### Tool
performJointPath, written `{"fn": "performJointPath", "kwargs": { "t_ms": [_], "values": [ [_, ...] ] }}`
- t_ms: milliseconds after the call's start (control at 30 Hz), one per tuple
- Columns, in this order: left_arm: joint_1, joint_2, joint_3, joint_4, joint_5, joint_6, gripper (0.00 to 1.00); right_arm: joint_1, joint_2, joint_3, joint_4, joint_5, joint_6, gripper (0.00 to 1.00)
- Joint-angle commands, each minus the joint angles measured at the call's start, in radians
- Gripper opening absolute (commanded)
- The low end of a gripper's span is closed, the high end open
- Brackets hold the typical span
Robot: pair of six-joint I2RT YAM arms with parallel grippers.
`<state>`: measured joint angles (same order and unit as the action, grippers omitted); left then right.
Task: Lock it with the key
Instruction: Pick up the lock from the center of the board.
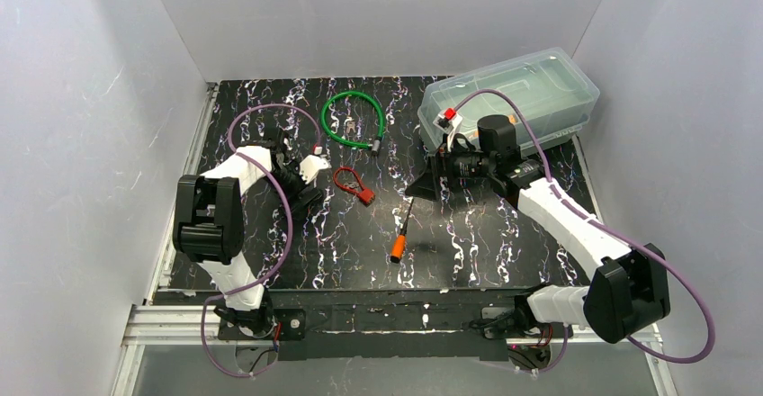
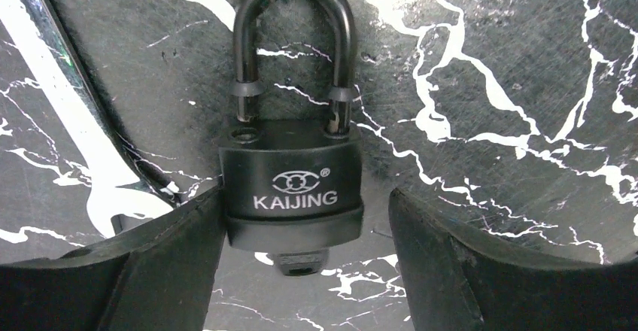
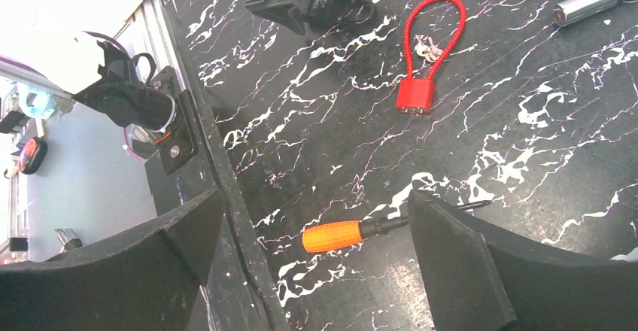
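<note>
— From above, where?
— Left fingers (image 1: 304,189) low on the bench (image 1: 468,243), left of centre, down over the black padlock (image 2: 290,188); hardly any of it visible from up here, under the wrist. Right fingers (image 1: 427,184) well apart from it, past the red cable lock (image 1: 353,184), near the clear box (image 1: 513,94). Left arm plainly the nearer.

— Left wrist camera?
— Padlock flat on the bench, long axis straight away from the wrist: shackle (image 2: 293,37) at the far end, body down between the fingers. Fingers parted, astride the body; one against its side or just short of it, the other clearly off. No grip yet. Looks unlatched: one shackle leg lifted out of its hole. Small stub (image 2: 301,259) below the body, possibly the key; too dark and cut off to say.

— Right wrist camera?
— Fingers wide apart, holding nothing, above an orange screwdriver (image 3: 335,235). Red cable lock beyond, with something small and metallic inside its loop; maybe keys, too small to tell. Padlock at the top edge, half hidden by the left fingers.

— So the move?
— Probably a squeeze across the body's width, square to that long axis.
</note>
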<state>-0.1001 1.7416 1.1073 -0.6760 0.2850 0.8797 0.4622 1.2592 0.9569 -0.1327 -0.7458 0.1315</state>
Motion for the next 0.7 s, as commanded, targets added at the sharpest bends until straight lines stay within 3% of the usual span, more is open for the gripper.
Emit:
{"fn": "performJointPath", "kwargs": {
  "t_ms": [0,100,200,433,667],
  "values": [
    [-0.004,0.003,-0.035,-0.013,0.049,0.013,0.74,-0.002,0.012,0.017,0.039,-0.027,0.011,1.0],
    [-0.007,-0.001,-0.057,0.006,0.052,-0.003,0.73,-0.002,0.011,0.016,0.041,-0.026,0.013,1.0],
    [-0.009,-0.02,-0.077,0.038,0.051,-0.05,0.65,-0.002,0.013,0.014,0.049,-0.008,0.027,1.0],
    [-0.007,-0.109,-0.116,0.118,0.053,-0.264,0.29,-0.002,0.058,0.021,0.173,0.068,0.204,1.0],
    [-0.006,-0.36,-0.194,0.197,0.176,-0.479,0.06,0.039,0.143,0.089,0.291,0.144,0.418,1.0]
  ]
}}
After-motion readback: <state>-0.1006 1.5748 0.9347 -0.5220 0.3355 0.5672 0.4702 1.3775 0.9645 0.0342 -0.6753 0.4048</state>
